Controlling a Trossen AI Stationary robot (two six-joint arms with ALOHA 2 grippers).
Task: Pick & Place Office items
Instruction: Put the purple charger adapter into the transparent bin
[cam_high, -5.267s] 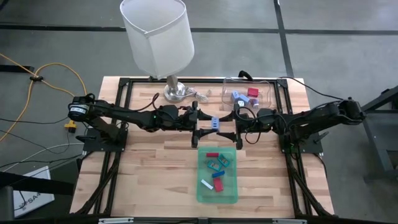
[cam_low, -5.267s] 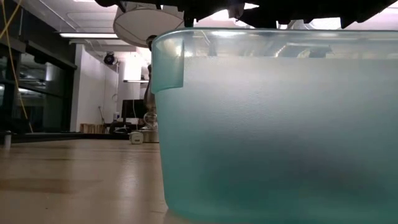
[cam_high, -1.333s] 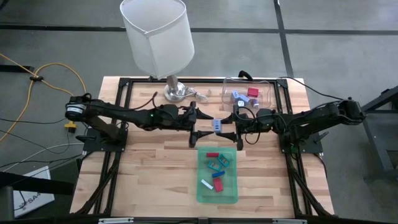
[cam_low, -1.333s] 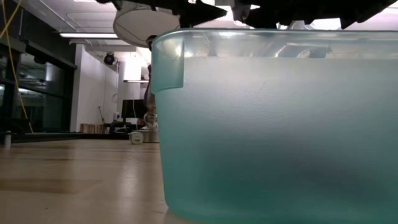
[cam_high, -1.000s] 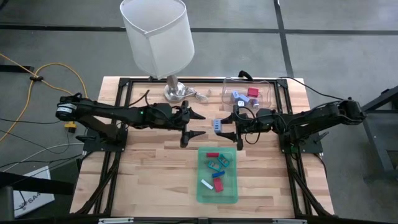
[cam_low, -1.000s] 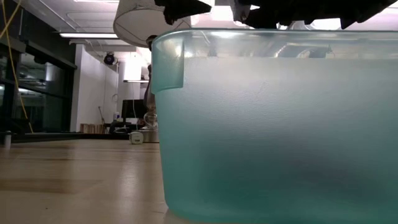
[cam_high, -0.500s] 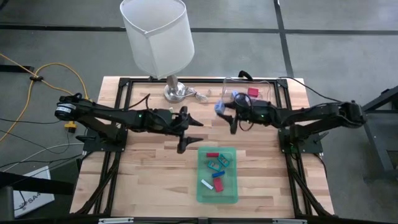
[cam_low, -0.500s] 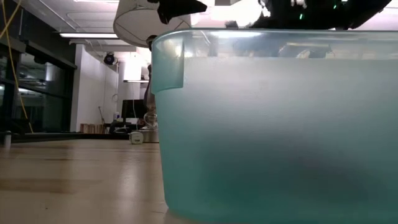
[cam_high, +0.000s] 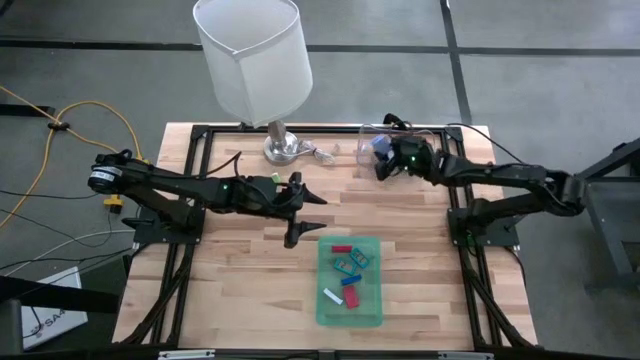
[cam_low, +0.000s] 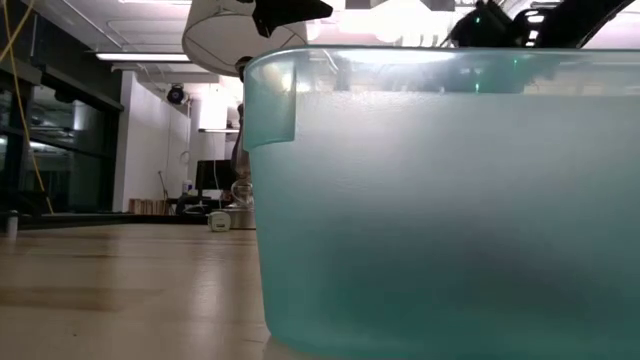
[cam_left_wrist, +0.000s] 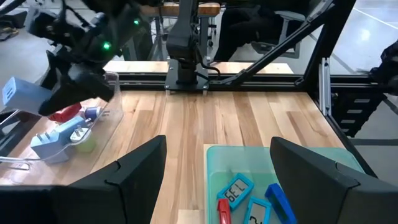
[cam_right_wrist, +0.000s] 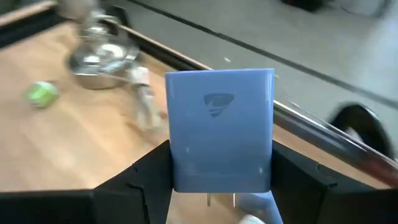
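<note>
Blue block (cam_right_wrist: 222, 129) clamped in right end effector (cam_right_wrist: 221, 171).

Even, soft overhead light fills the high view, shadows faint. In the low view, ceiling strips (cam_low: 150, 55) glare at eleven o'clock (blown white). The right wrist view smears with motion blur; the blue block (cam_right_wrist: 221, 130) stays fairly sharp.
</note>
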